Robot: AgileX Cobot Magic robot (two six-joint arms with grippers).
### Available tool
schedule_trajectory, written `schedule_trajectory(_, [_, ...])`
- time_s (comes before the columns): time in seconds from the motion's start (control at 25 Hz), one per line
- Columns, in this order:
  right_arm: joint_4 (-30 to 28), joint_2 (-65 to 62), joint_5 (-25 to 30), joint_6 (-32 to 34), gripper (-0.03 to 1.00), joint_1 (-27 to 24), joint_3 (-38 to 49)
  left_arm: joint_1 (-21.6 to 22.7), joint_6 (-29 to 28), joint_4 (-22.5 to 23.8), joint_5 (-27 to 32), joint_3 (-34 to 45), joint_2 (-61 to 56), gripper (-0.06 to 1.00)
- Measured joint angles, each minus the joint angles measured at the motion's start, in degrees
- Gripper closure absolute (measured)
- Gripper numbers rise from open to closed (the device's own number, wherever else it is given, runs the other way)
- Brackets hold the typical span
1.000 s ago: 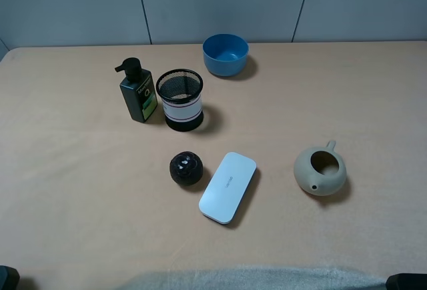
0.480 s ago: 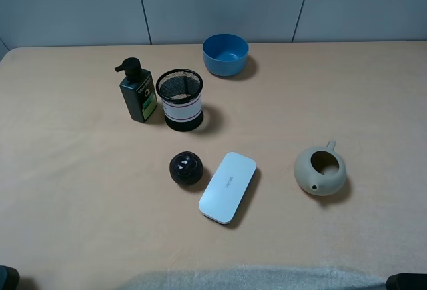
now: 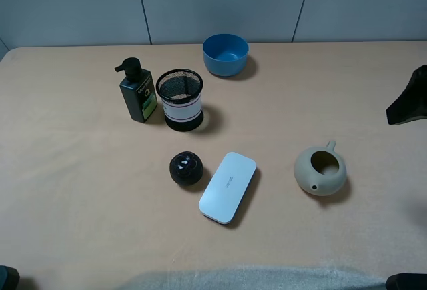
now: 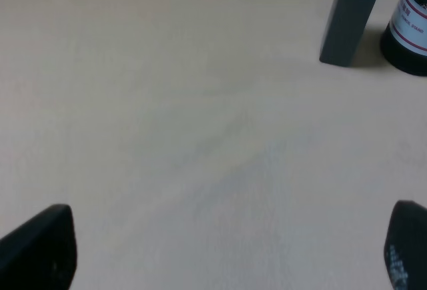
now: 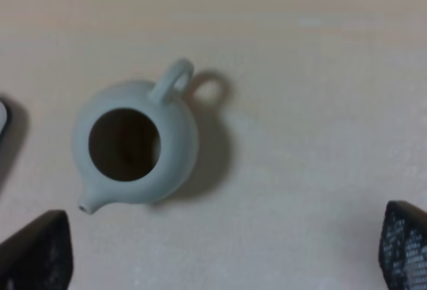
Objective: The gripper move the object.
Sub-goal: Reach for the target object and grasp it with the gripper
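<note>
The beige-grey teapot-like pot [image 3: 320, 171] stands upright on the tan table at the right, spout toward the front, handle toward the back. My right gripper [image 3: 407, 102] is a black shape at the right edge, behind and to the right of the pot and apart from it. In the right wrist view the pot [image 5: 135, 152] lies ahead of the open, empty gripper [image 5: 219, 253], whose fingertips [image 5: 33, 253] show only at the corners. My left gripper [image 4: 220, 257] is open and empty over bare table.
A blue bowl [image 3: 225, 53] stands at the back. A black mesh cup [image 3: 180, 99] and a dark pump bottle [image 3: 137, 91] stand left of centre. A black glossy ball [image 3: 186, 168] and a flat white case [image 3: 228, 187] lie left of the pot.
My right gripper has come into the exterior view at the right edge. The pot and the other objects have not moved.
</note>
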Motion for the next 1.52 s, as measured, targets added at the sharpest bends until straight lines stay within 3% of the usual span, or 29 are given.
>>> schedule_trajectory(0.68, [4.45, 14.18, -3.2, 1.54, 0.27, 0.0, 0.06, 0.0, 0.0, 0.0, 0.0, 0.0, 0.0, 0.02])
schedule_trajectory(1.12, [4.74, 20.03, -10.22, 4.83, 0.27, 4.68, 3.77, 0.0, 0.0, 0.0, 0.0, 0.0, 0.0, 0.02])
schedule_trajectory(1.52, [4.58, 28.03, -14.9, 4.95, 0.27, 4.84, 3.84, 0.0, 0.0, 0.0, 0.0, 0.0, 0.0, 0.02])
